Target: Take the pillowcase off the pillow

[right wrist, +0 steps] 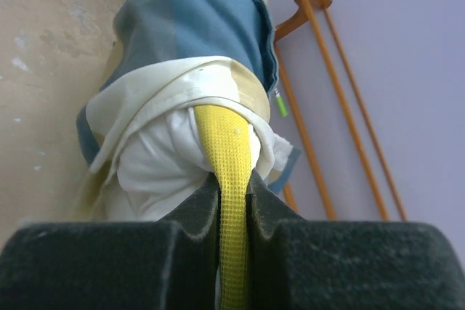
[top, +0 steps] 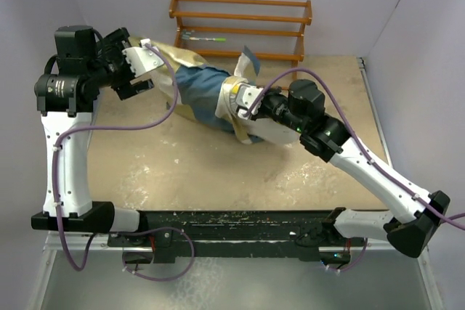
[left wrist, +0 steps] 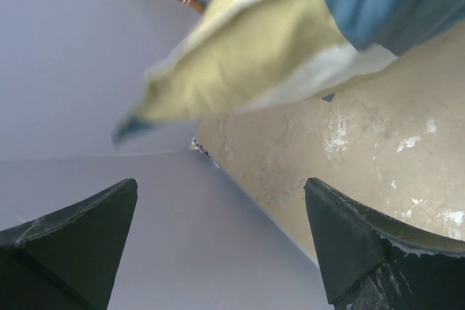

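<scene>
Hanging above the far middle of the sandy table (top: 218, 172), the pillowcase (top: 202, 86) is bunched between the two arms in front of a wooden rack (top: 240, 27). It wraps most of the pillow (right wrist: 156, 172), whose white end pokes out of its mouth on the right. The left gripper (left wrist: 220, 188) hangs near the cloth's tan corner with its fingers spread wide and nothing between them, while the right gripper (right wrist: 232, 194) is pinched tight on the pillow's yellow trim (right wrist: 227, 143).
</scene>
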Controlling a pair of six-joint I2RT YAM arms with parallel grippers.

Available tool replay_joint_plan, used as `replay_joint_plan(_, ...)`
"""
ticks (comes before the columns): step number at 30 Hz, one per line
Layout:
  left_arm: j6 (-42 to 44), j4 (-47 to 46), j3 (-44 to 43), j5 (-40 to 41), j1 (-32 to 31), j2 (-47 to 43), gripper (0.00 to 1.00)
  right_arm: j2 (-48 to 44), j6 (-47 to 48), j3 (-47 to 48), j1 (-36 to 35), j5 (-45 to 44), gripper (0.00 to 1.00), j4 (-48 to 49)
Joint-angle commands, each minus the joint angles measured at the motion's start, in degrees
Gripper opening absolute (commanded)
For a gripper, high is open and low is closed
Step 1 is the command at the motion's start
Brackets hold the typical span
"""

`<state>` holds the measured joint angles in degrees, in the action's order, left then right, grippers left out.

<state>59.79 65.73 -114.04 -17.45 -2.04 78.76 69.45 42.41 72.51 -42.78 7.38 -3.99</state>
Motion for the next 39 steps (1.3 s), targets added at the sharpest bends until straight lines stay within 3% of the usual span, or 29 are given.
replay_joint_plan(1, 3.43, 1.53, -1.09, -5.3, 0.29, -1.12, 0.99, -2.41, 11.02, 1.3, -1.76, -0.4, 0.0, 11.79)
replay_joint_plan(9, 13.04, 5.19, 11.7, 1.08, 1.94, -3.9, 0.97, 0.07, 2.53, 0.83, -0.7, -2.18, 0.0, 6.47)
replay_joint_plan(16, 19.71, 19.99, 6.77, -2.21, 6.64, -1.27, 0.96, -2.99, 2.54, -4.25, 1.92, -0.61, 0.0, 9.03)
replay_joint_plan(22, 21.99, -3.58, 19.73, 2.21, 7.8, -6.25, 0.95, -5.41, 3.43, -5.19, 2.36, 3.6, 0.0, 9.31)
replay_joint_plan(25, 21.84, -10.81, 19.85, 2.03, 7.84, -5.35, 0.98, -6.1, 4.01, -5.27, 2.29, 3.74, 0.0, 7.88)
replay_joint_plan(30, 21.65, -3.74, 8.36, -4.32, 7.87, -0.97, 1.0, -6.78, 3.63, -5.64, 2.43, 3.65, 0.0, 7.42)
replay_joint_plan(35, 31.66, 3.34, 13.59, -3.46, 7.84, -2.4, 0.99, -7.03, 2.63, -5.39, 2.37, 4.38, 0.0, 8.08)
replay_joint_plan(39, 30.68, 6.97, 14.74, -0.63, 9.49, 0.38, 0.91, -7.45, 2.34, -5.4, 2.72, 3.79, 0.0, 7.77)
